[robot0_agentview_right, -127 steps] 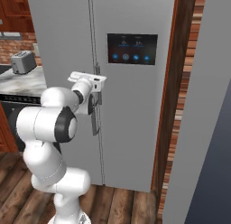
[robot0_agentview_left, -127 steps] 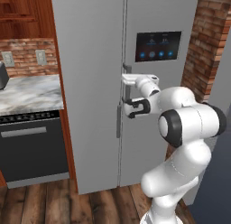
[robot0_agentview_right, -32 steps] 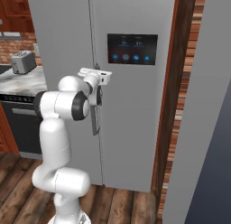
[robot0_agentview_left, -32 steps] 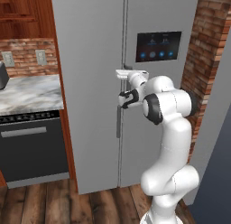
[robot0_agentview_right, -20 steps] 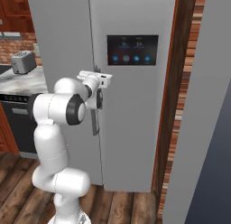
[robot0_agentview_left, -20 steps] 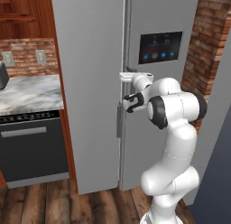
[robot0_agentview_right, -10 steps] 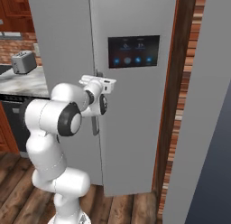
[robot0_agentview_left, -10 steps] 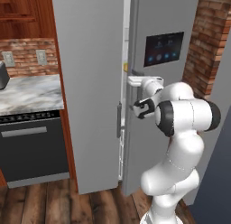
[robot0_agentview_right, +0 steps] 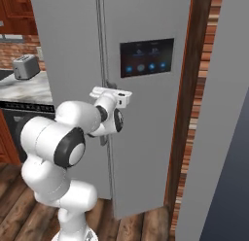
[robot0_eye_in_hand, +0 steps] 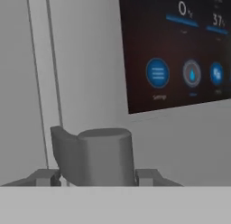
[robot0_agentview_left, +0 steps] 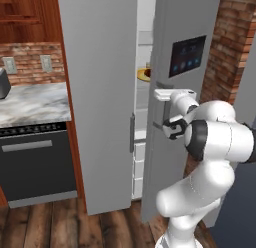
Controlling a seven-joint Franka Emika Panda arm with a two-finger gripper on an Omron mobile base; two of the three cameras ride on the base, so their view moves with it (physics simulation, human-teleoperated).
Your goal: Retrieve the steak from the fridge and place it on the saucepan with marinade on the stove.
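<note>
Tall grey double-door fridge point(robot0_agentview_left: 100, 92): right door swung partly ajar, left door closed; a narrow gap between them shows the white interior with shelves and drawers. Dark touch panel with blue icons point(robot0_agentview_right: 146, 57) sits on the upper part of the ajar door, and fills the upper right of the hand view.

Yellow plate point(robot0_agentview_left: 143, 74): only its edge shows through the gap, on an interior shelf at about the level of the panel. Part of the dark brown steak can be made out on it.

Grey vertical door handle point(robot0_eye_in_hand: 97, 156): mounted along the free edge of the ajar door; in the hand view its grey bar stands between the two finger tips.

Tool point(robot0_agentview_left: 167, 127): black two-finger end of the white arm, at the handle of the ajar door, below the panel. Fingers sit either side of the bar; whether they press it or stand clear of it cannot be told.

Marble-grey tabletop point(robot0_agentview_left: 30, 104): left of the fridge, above a black dishwasher point(robot0_agentview_left: 35, 164). A steel toaster point(robot0_agentview_right: 25, 66) stands on it against the brick wall.

Dark wooden plank floor point(robot0_agentview_left: 60, 224): beneath the fridge and the robot base.
</note>
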